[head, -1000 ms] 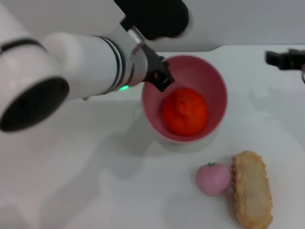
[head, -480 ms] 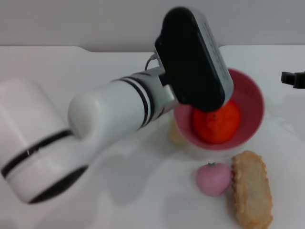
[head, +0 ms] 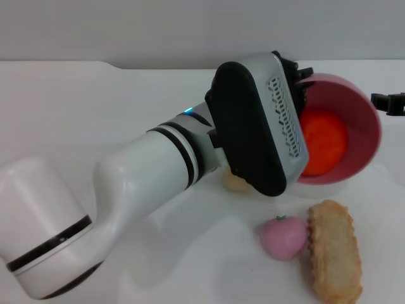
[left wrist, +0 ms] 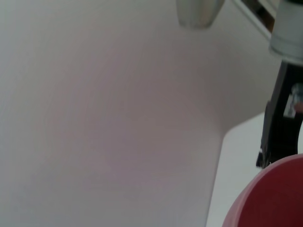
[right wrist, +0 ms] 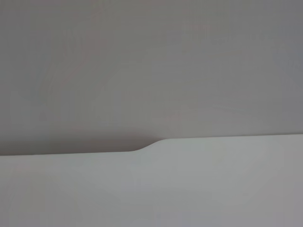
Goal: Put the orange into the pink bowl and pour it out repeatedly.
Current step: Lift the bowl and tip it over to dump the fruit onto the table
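A: One arm works: the left pincer (head: 296, 75) grips the rim of the pink bowl (head: 367, 136), lifted off the counter (head: 95, 101) and tipped on its side.

B: And the orange (head: 324, 142)?

A: Inside the tilted bowl. Below lie a pink fruit (head: 283, 237) and a pastry (head: 334, 250), touching. Right pincer (head: 387, 101): far right, finger state indiscernible.

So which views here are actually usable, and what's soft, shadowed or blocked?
Head view: evenly lit, the left arm fills the middle and hides part of the pink bowl; the orange glows, soft-edged. Left wrist view: hazy, mostly blank wall, the gripper and part of the bowl at the right. Right wrist view: featureless wall and table edge, dark shadow band along it.
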`<state>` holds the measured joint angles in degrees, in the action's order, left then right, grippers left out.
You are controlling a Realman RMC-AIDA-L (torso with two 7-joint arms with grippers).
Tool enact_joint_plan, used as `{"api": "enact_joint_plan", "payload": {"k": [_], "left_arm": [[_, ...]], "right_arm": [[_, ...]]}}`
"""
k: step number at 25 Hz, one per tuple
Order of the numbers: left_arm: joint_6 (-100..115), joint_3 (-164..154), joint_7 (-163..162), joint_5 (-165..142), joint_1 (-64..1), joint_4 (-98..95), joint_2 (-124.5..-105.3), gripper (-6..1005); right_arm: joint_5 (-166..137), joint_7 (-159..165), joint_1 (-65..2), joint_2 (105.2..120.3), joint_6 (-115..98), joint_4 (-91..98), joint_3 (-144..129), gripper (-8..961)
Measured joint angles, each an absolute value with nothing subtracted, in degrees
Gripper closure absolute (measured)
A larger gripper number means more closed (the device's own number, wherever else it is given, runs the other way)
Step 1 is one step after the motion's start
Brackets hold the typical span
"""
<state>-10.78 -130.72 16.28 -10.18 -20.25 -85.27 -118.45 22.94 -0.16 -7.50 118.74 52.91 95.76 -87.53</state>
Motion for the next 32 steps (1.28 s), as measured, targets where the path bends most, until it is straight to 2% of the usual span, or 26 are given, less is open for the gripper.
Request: {"api": "enact_joint_plan", "payload": {"k": [3, 5, 32], "left_arm": [[-10.78, -130.72, 16.28, -10.18, -20.25, -85.27, -118.45, 957], [-2.42, -130.77, 18.50, -10.19, -20.46, -81.43, -118.37, 957], [7.40, -132.53, 47.45, -10.21, -19.91, -74.98, -118.75, 957]], "right_arm": [[22.94, -0.18, -7.50, 118.74, 52.98, 95.74, -87.51, 410], [22.94, -0.18, -7.50, 118.74, 53.01, 95.74, -87.47, 410], [22.05, -1.75, -3.71, 118.83, 54.18, 95.62, -72.83, 410]]}}
